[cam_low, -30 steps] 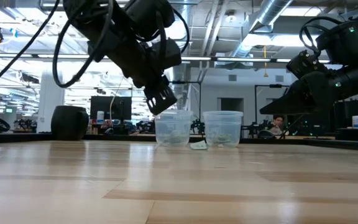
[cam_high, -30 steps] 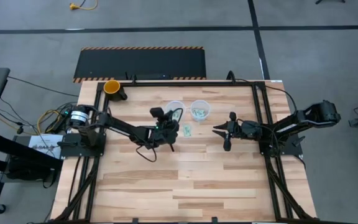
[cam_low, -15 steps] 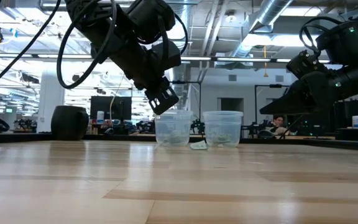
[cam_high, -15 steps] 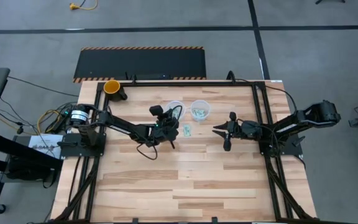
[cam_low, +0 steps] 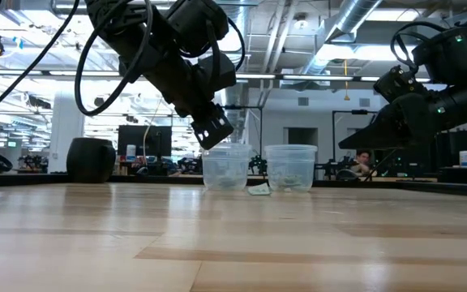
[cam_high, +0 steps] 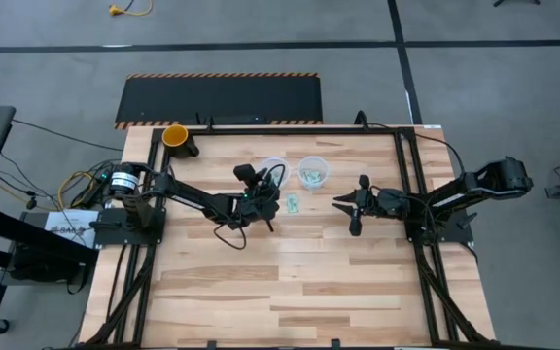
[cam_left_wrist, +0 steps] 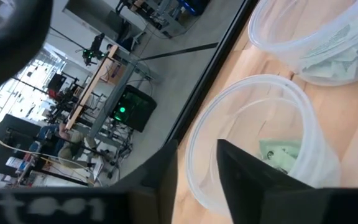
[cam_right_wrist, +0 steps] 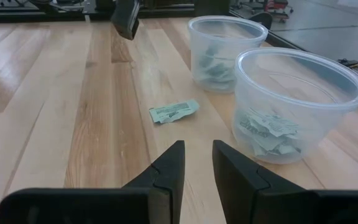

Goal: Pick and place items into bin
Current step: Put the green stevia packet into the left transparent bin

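Two clear round plastic bins stand side by side at the table's far middle. The left bin (cam_high: 274,168) holds a few pale green-and-white items (cam_left_wrist: 279,154). The right bin (cam_high: 312,172) holds several (cam_right_wrist: 267,132). One item (cam_high: 292,203) lies flat on the wood just in front of them. My left gripper (cam_left_wrist: 197,157) hangs open over the left bin's near rim (cam_low: 215,132), with nothing between its fingers. My right gripper (cam_high: 338,203) waits open to the right of the bins, pointing at them, also with nothing between its fingers (cam_right_wrist: 197,155).
A black mug, orange inside (cam_high: 175,136), stands at the table's far left corner. Black frame rails (cam_high: 299,127) run along the far, left and right edges. Bare wood (cam_high: 290,282) spreads over the near half of the table.
My left gripper has opened a little, held still above the left bin's rim. The loose item, the bins and my right gripper have stayed where they were.
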Motion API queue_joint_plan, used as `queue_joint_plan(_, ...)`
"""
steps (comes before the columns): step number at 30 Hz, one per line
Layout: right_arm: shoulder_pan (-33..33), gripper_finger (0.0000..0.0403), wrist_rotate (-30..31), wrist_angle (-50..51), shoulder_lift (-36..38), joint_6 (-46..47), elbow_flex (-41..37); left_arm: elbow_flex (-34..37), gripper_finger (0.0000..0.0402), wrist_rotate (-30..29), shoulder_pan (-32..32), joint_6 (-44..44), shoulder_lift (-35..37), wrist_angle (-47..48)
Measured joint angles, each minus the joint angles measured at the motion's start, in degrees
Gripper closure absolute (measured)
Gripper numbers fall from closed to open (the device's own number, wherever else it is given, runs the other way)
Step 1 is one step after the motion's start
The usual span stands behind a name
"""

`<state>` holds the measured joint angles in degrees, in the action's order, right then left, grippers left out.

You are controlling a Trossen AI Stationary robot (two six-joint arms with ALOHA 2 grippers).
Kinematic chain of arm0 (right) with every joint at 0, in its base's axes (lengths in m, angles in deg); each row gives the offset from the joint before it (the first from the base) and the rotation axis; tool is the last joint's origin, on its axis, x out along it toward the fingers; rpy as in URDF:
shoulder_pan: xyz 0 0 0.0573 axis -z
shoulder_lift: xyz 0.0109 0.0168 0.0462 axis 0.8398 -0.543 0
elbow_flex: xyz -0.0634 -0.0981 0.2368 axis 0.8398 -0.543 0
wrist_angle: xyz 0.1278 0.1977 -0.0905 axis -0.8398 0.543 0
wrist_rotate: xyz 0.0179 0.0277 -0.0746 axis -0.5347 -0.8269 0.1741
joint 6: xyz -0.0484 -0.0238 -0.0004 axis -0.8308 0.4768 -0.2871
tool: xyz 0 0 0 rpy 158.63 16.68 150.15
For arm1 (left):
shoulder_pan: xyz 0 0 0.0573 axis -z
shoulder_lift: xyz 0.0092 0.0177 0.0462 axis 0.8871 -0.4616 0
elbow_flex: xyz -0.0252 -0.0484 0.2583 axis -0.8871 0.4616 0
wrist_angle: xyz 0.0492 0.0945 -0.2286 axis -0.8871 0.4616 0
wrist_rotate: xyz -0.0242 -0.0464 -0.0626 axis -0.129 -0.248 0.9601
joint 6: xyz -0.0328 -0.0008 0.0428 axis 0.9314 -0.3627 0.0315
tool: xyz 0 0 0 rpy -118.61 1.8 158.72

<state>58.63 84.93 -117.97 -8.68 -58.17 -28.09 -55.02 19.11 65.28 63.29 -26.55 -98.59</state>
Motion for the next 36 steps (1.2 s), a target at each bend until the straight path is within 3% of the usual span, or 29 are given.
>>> queue_joint_plan(6, 0.0, 0.0327, 0.0, 0.0, 0.0, 0.0, 0.0, 0.0, 0.0264, 0.2, 0.0, 0.0, 0.0, -0.1)
queue_joint_plan(12, 0.0, 0.0327, 0.0, 0.0, 0.0, 0.0, 0.0, 0.0, 0.0258, 6.4, 0.3, 0.0, 0.0, -3.0)
queue_joint_plan(15, 0.0, 0.0327, 0.0, 0.0, 0.0, 0.0, 0.0, 0.0, 0.0257, 16.1, 1.3, -0.4, 0.0, -6.7)
queue_joint_plan(21, 0.0, 0.0327, 0.0, 0.0, 0.0, 0.0, 0.0, 0.0, 0.0257, 44.0, 3.0, -1.6, 0.1, -13.2)
queue_joint_plan(24, 0.0, 0.0327, 0.0, 0.0, 0.0, 0.0, 0.0, 0.0, 0.0257, 52.8, 2.8, -0.5, 0.0, -13.5)
queue_joint_plan(36, 0.0, 0.0327, 0.0, 0.0, 0.0, 0.0, 0.0, 3.5, 0.0258, 54.1, -0.6, 13.1, -0.4, -13.9)
